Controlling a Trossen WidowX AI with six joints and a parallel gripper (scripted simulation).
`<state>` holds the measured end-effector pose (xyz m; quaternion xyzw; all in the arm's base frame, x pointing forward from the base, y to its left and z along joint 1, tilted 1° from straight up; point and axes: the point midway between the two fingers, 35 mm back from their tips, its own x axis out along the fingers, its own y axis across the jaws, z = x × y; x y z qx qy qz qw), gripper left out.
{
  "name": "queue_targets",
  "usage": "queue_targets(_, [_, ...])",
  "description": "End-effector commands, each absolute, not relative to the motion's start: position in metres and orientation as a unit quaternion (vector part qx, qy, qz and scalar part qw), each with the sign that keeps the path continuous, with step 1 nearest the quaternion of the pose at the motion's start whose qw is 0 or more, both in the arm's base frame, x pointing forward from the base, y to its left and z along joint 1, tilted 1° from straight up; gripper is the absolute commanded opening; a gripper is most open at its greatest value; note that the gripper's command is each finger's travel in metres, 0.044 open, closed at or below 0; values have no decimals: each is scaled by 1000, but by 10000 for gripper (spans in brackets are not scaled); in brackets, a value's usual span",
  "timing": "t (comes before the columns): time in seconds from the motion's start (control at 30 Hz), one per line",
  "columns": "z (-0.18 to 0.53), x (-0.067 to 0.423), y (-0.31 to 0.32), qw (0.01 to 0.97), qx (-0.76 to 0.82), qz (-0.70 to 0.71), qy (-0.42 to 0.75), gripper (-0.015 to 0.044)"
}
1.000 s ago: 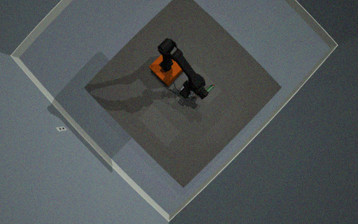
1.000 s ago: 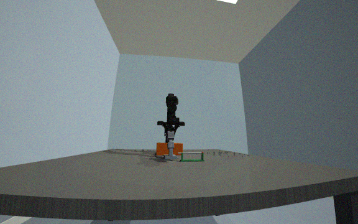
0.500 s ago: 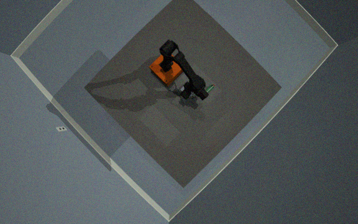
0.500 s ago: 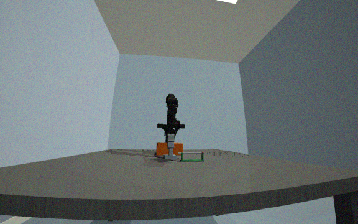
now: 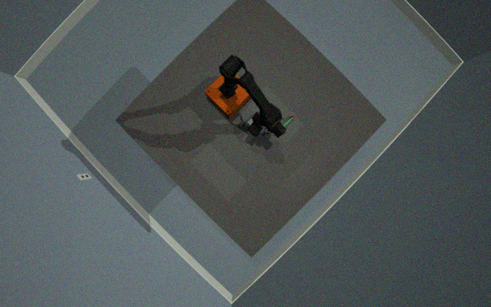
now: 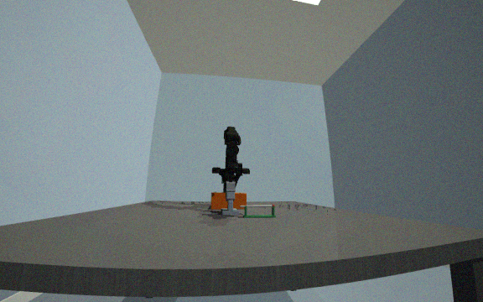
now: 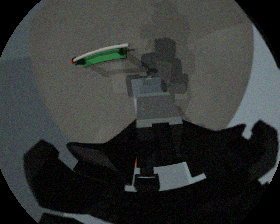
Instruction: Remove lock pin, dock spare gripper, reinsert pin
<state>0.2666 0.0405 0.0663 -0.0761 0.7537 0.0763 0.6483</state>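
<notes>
Now gripper (image 6: pixel 230 183) clamps spare gripper (image 6: pixel 229 195) upright, jaws pinching its grey body, spigot pointing down above mount (image 6: pixel 232 212) on bench (image 6: pixel 141 235), likely lining up for socket; green stand (image 6: pixel 259 216) just beside.

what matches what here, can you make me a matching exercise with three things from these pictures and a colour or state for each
Things:
1. hand
2. block behind the arm
3. raised stand on the table

Colour or state:
a. green edge
b. orange
c. shut on the grey spare gripper, held upright

Pairs: 1-c, 2-b, 3-a
</notes>
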Motion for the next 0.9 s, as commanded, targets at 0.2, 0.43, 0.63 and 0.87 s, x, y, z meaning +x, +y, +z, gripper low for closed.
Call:
queue_targets(0.2, [66,267,41,649,-76,76,753,158])
queue_targets(0.43, [66,267,41,649,-76,76,753,341])
queue_targets(0.63, [67,266,40,649,-76,76,754,440])
queue_targets(0.87, [81,259,39,645,-76,76,757,440])
